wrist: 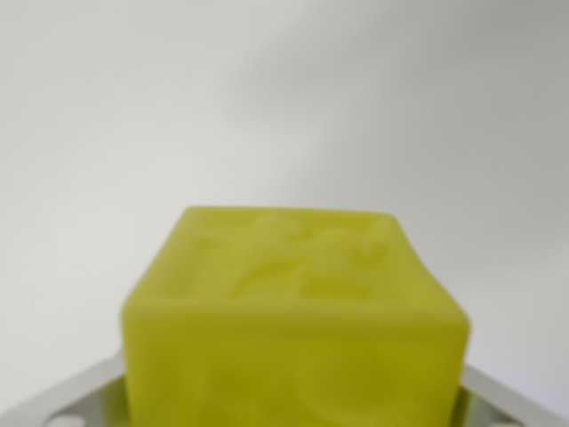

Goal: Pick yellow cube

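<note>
A yellow cube [298, 311] fills the lower middle of the wrist view, very close to the camera, with a raised pattern on its top face. My gripper [293, 405] is shut on it. A pale grey finger [67, 400] presses the cube's side at the wrist view's left, and the other finger [511, 400] meets it at the wrist view's right. The cube's lower part is cut off by the frame's bottom edge.
Behind the cube lies only a plain, blurred white-grey surface [284, 98] with soft shadows. No other object or edge shows.
</note>
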Tool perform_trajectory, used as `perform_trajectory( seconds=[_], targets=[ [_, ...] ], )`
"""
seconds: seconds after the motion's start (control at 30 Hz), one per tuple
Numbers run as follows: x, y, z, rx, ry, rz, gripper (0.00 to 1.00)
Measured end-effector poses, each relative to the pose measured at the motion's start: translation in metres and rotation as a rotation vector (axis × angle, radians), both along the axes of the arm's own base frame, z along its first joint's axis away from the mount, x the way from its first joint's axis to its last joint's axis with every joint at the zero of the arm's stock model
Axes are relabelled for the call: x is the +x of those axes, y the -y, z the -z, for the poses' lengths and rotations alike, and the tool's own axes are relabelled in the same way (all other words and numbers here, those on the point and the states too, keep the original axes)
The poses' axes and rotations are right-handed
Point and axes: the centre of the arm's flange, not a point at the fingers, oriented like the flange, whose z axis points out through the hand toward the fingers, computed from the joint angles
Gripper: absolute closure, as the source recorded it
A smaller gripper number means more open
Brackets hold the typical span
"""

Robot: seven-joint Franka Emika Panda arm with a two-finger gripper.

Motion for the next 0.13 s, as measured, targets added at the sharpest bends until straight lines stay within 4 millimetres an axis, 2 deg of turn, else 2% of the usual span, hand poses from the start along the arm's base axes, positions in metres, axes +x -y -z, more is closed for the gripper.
perform_trajectory(
  seconds=[0.13],
  targets=[
    [0.0000, 0.0000, 0.0000, 0.000, 0.000, 0.000, 1.00]
  ],
)
